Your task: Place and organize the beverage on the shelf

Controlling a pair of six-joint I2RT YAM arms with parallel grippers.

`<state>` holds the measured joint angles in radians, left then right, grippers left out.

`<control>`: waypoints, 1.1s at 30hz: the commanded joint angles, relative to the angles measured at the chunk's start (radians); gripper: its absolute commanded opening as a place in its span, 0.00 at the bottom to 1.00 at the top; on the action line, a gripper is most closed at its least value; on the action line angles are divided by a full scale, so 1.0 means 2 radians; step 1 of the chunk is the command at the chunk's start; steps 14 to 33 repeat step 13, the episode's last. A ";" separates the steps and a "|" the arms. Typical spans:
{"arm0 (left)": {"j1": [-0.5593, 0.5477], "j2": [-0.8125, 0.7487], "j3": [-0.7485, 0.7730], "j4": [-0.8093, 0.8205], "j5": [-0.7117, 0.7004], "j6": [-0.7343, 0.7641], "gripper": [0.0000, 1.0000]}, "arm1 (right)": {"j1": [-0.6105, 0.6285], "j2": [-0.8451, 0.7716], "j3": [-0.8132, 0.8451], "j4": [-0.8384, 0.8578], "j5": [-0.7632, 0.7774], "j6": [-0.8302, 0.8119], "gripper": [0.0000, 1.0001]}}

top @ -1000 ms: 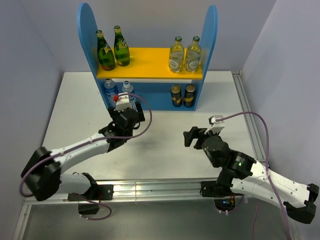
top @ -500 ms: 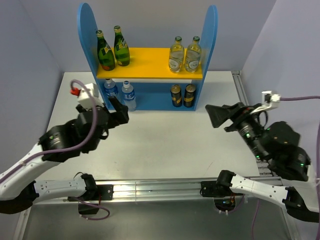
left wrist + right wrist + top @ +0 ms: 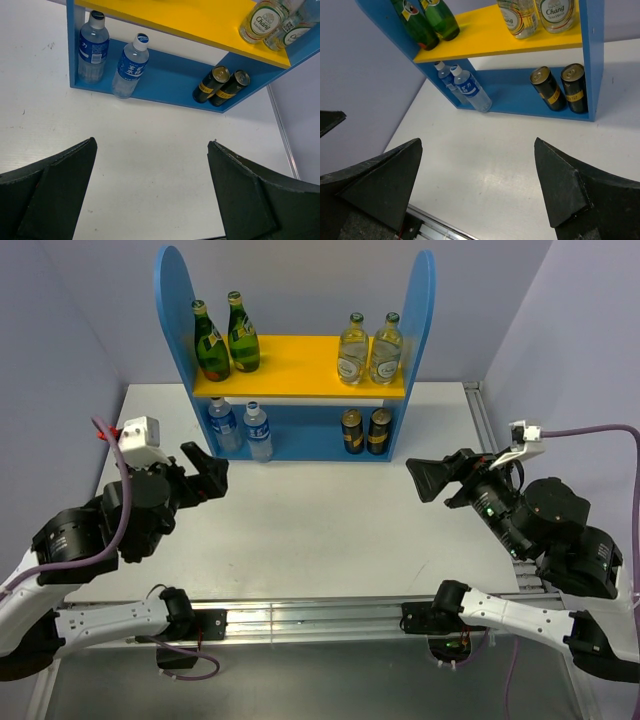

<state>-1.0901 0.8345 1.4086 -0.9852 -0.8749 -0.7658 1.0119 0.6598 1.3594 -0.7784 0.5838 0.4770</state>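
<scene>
The blue shelf stands at the table's back. Two green bottles stand at the left of its yellow upper board, and two clear glass bottles at the right. Two water bottles stand at the lower left, also in the left wrist view and the right wrist view. My left gripper is open and empty, in front of the shelf's left side. My right gripper is open and empty, in front of the shelf's right side.
Two black and gold cans stand on the lower level at the right. Purple walls close in on both sides of the white table. A metal rail runs along the near edge.
My left gripper has drawn back and to the left, away from the water bottles, which stay on the lower level. My right arm has lifted and swung to the right.
</scene>
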 commanded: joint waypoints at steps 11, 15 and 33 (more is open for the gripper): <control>-0.003 -0.017 -0.021 0.012 -0.021 0.014 0.99 | 0.002 0.014 0.002 0.018 0.003 -0.024 1.00; -0.002 -0.017 -0.024 0.012 -0.024 0.012 0.99 | 0.002 0.007 -0.002 0.026 0.010 -0.032 1.00; -0.002 -0.017 -0.024 0.012 -0.024 0.012 0.99 | 0.002 0.007 -0.002 0.026 0.010 -0.032 1.00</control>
